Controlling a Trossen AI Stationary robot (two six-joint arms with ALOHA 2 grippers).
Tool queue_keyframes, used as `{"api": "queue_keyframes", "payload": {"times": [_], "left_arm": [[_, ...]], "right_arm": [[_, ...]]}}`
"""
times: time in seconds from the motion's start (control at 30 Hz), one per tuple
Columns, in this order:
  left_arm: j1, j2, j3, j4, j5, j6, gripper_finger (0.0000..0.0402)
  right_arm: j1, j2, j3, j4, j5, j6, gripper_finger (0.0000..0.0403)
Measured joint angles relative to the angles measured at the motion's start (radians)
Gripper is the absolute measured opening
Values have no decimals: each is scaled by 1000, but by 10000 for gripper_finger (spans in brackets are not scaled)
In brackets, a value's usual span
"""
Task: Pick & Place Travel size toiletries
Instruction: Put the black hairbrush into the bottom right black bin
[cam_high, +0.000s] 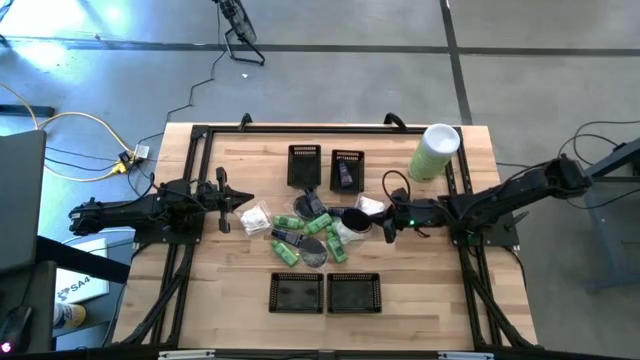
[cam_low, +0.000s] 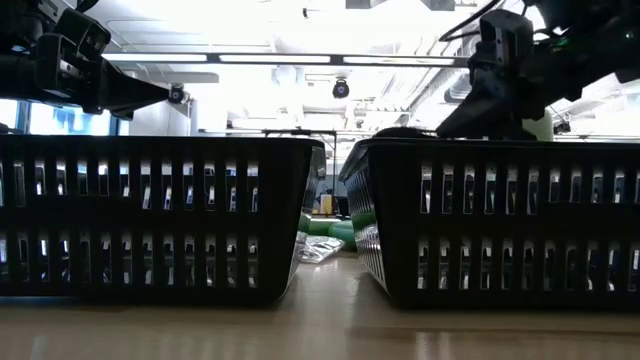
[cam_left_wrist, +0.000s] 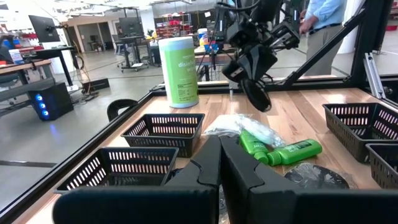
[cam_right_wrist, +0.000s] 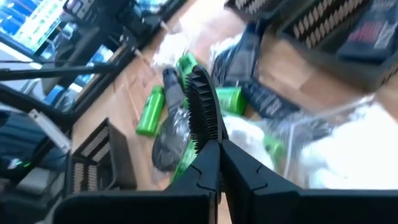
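The travel size toiletries lie in a pile at mid-table: green bottles (cam_high: 300, 222), white packets (cam_high: 256, 217) and a grey disc (cam_high: 313, 252). My right gripper (cam_high: 383, 224) hangs over the pile's right side, shut on a black comb-like piece (cam_right_wrist: 200, 106). One dark blue item (cam_high: 346, 176) lies in the far right basket (cam_high: 347, 157). At the table's left, my left gripper (cam_left_wrist: 221, 155) is shut and holds nothing; it points level toward the pile. My right gripper pinches the black toothed piece by one end (cam_right_wrist: 209, 140) between its two fingers. The fingers come from the table's right, slanting downward. The piece sticks out beyond the fingertips (cam_left_wrist: 256, 93), lifted clear above the pile.
Two black mesh baskets stand at the far side (cam_high: 304, 165) and two at the near edge (cam_high: 297, 292), (cam_high: 354, 292). A tall pale-green cylinder with a white lid (cam_high: 435, 150) stands at the far right. People show in the room beyond the table.
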Motion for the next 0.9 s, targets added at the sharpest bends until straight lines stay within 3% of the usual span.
{"api": "queue_keyframes", "payload": {"times": [0.4, 0.9], "left_arm": [[0, 0, 0, 0, 0, -3, 0], [0, 0, 0, 0, 7, -79, 0]], "right_arm": [[86, 0, 0, 134, 331, -207, 3], [120, 0, 0, 168, 458, -264, 3]]}}
